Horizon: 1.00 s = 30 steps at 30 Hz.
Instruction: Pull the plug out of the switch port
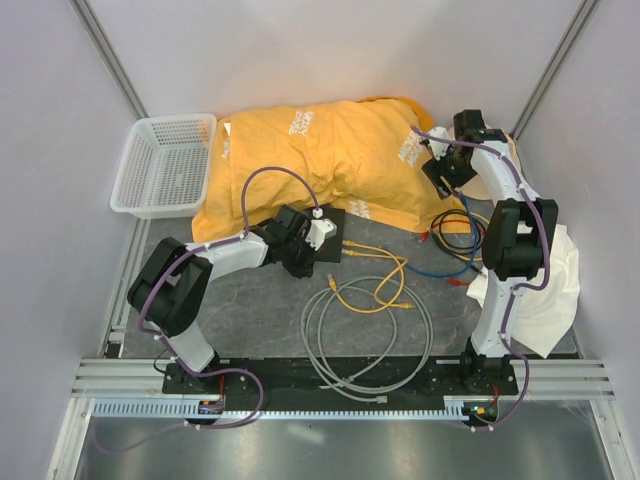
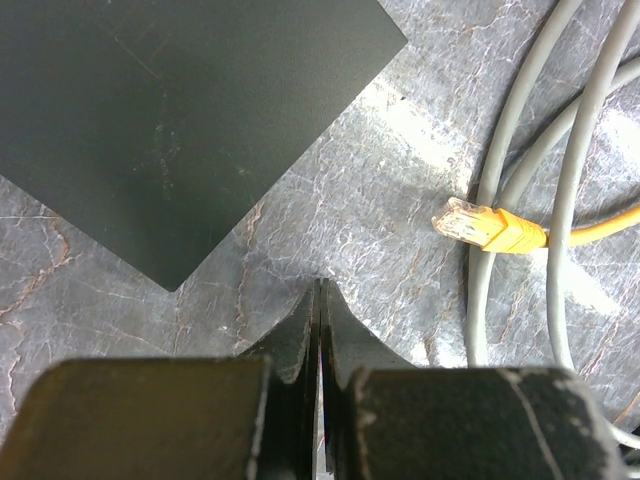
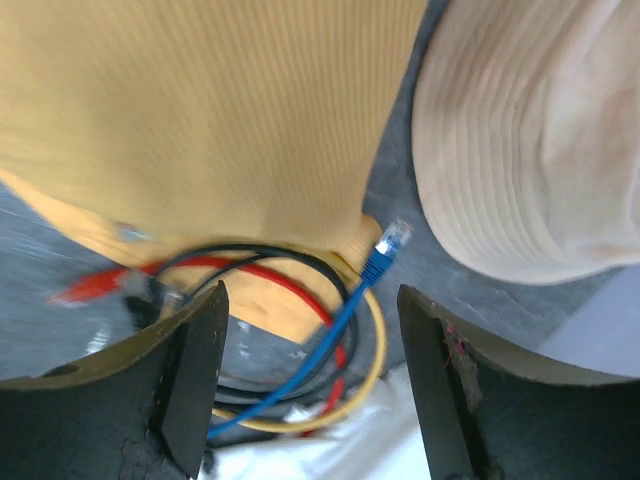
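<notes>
Extraction is not looking done yet, though yellow plug is lying loose near the switch; left gripper is pinching together empty, right gripper hovering apart; its reaching for the plug at the switch seems next.

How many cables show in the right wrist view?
4, tangled by the yellow cloth: blue cable with its plug uppermost, red cable, black cable, yellow cable outermost. Others may hide under the cloth.

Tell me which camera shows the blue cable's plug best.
The right wrist view: the blue plug lies close and unobstructed, beside the yellow cloth. The top view shows only the thin blue cable, its plug too small to make out. The left wrist view does not show it.
</notes>
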### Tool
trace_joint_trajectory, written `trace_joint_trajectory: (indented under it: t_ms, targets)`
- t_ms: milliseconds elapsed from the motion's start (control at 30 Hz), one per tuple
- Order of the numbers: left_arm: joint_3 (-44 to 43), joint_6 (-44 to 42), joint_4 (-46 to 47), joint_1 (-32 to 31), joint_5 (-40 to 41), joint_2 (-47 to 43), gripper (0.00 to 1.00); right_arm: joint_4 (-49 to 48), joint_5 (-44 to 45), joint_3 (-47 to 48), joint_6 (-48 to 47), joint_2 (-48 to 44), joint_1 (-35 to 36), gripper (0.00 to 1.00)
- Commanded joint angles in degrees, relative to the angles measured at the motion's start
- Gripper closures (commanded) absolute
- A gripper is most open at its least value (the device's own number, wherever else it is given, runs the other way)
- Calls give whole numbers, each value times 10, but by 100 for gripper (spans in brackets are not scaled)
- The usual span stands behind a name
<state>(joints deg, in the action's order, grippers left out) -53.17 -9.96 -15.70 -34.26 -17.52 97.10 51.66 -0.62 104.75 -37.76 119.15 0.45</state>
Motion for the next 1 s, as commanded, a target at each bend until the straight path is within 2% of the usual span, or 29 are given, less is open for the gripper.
trace_joint_trajectory:
  t_ms: [0,33,67,167,300,400,533,967]
  targets:
    - [-9,-21,9,-3,10,-21,98,35,-163,87,95,-23,1,23]
    - [-11,-18,9,-4,10,-24,98,48,-216,85,116,-29,3,23]
    - [-11,-18,8,-3,9,-25,98,50,-334,75,124,-44,5,21]
    - [-10,-17,8,-3,11,-31,98,54,-422,6,146,-58,48,21]
    - [-8,-16,0,-3,8,-40,98,60,-438,-79,129,-72,130,24]
    - [-1,-20,-1,-3,11,-49,98,14,-459,-116,186,-59,174,29]
    - [9,-39,-5,-3,22,-60,99,-23,-453,-118,212,-25,215,34]
    - [11,-62,-9,-2,34,-53,98,-31,-433,-34,222,78,224,46]
